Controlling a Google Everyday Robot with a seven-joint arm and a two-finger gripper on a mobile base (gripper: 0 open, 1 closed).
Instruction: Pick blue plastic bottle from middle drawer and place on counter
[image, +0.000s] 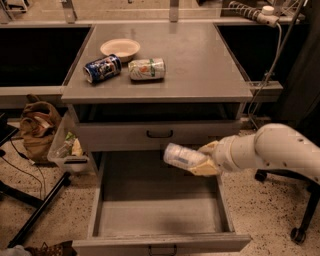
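The gripper (199, 160) hangs over the right side of the open middle drawer (155, 217), its cream fingers clamped on the blue plastic bottle (181, 156). The bottle lies nearly level in the grasp, sticking out to the gripper's left and clear of the drawer floor below it. Just above and behind the gripper is the front of the shut upper drawer (125, 135) with its black handle. Higher up and farther back lies the counter (200, 60), which carries a dark blue can (102, 68), a white-and-green can (146, 69) and a pale bowl (120, 48), all well to the gripper's upper left. The white arm (272, 150) reaches in from the right.
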